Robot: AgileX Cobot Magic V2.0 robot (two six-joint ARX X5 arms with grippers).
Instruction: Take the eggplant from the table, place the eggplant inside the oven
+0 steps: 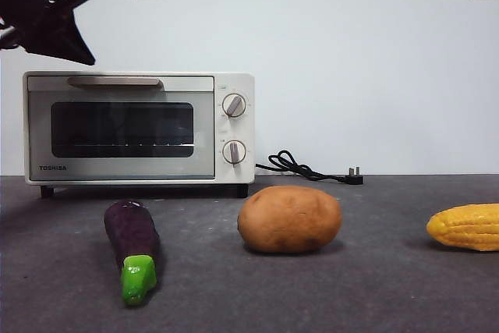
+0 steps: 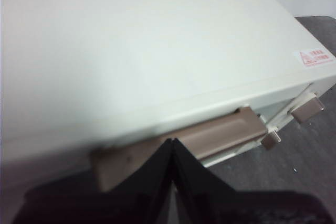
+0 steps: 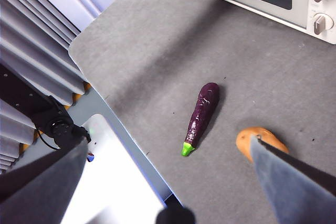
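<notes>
The dark purple eggplant with its green stem cap lies on the grey table, left of centre and in front of the oven. The cream oven's glass door is closed. My left gripper is shut on nothing, hovering just above the oven's top front edge, close over the beige bar handle. In the front view it shows as a black tip at the upper left. My right gripper hangs open high over the table, with the eggplant far below between its spread jaws.
A brown potato sits right of the eggplant, a yellow corn cob at the far right. The oven's black cord and plug lie behind the potato. The table's edge runs near the eggplant's stem end.
</notes>
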